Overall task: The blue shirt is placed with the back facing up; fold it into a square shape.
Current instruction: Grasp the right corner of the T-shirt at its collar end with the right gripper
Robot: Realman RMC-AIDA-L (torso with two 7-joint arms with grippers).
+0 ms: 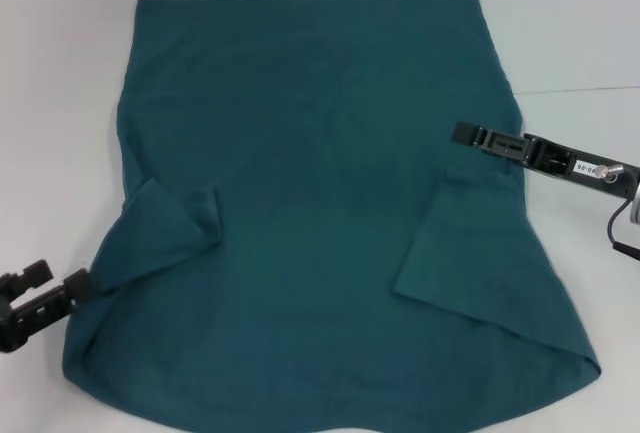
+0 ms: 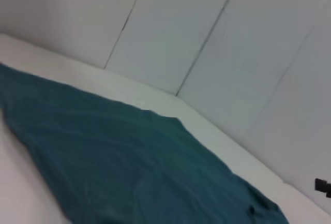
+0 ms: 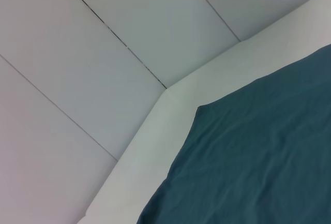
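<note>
Shirt (image 1: 310, 203) lies flat on white table (image 1: 60, 73), both sleeves folded inward. Left gripper (image 1: 78, 283) is open above shirt's near left edge. Right gripper (image 1: 462, 134) over right edge; finger state unclear. Pale panelled walls (image 3: 103, 43) behind table.

You see a plain dark teal-blue shirt (image 1: 310, 193), no print, on a white table (image 1: 60, 73). Both grippers, left (image 1: 78, 283) and right (image 1: 462, 133), are black; the right carries a white label. Walls (image 3: 77, 53) look pale grey.
</note>
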